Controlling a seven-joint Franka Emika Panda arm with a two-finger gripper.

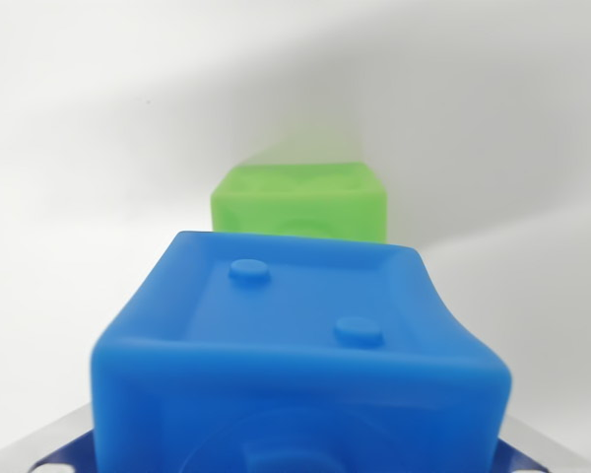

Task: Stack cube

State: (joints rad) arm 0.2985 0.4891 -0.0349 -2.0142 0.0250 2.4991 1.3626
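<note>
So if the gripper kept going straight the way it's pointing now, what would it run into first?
Probably the green cube. It sits directly beyond the blue cube that fills the near part of the wrist view, on the white surface. How far apart the two cubes are is hard to judge here.

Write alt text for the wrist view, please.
A blue cube fills the foreground, two round studs on its top face. Behind it is a smaller-looking green cube on a white surface; whether they touch is unclear.
</note>
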